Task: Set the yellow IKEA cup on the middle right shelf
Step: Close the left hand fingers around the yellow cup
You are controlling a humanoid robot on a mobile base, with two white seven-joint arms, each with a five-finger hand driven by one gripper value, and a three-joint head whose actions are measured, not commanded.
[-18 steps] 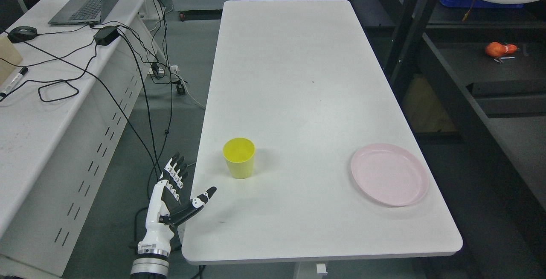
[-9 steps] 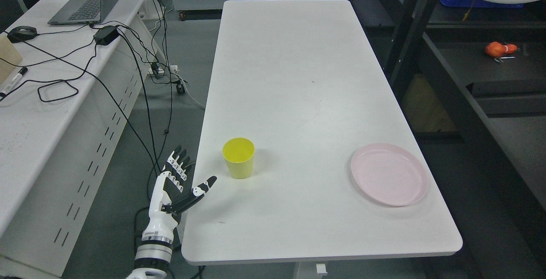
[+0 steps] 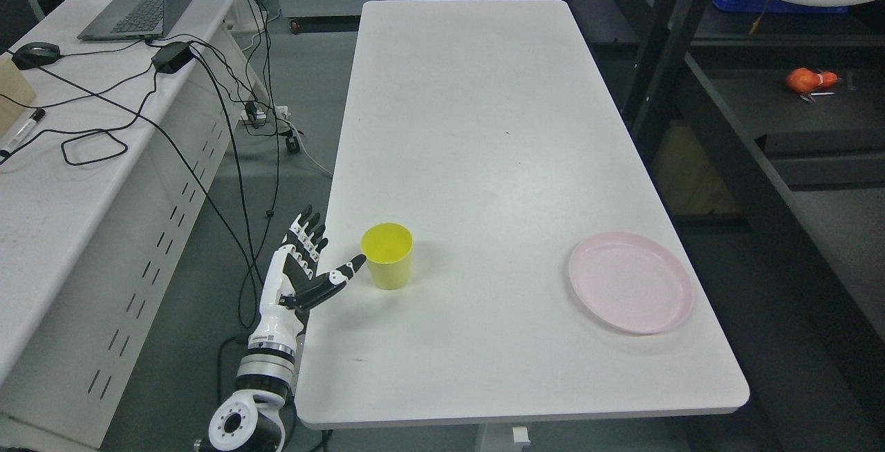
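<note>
The yellow cup (image 3: 388, 256) stands upright and empty on the white table (image 3: 484, 127), near its left edge. My left hand (image 3: 328, 251) is just left of the cup at the table's edge, open, with the thumb (image 3: 339, 278) reaching toward the cup's side and the fingers (image 3: 307, 234) pointing forward. Thumb tip and cup are very close; I cannot tell whether they touch. The dark shelf unit (image 3: 760, 134) stands to the right of the table. My right arm does not show.
A pink plate (image 3: 630, 282) lies near the table's right front. A desk (image 3: 62, 162) with laptop (image 3: 142, 6), mouse and trailing cables (image 3: 235, 141) stands at left. An orange object (image 3: 809, 80) rests on the shelf. A narrow floor gap separates desk and table.
My left hand has risen forward along the table's left edge, from well short of the cup to right beside it, fingers still spread. Cup and plate have not moved.
</note>
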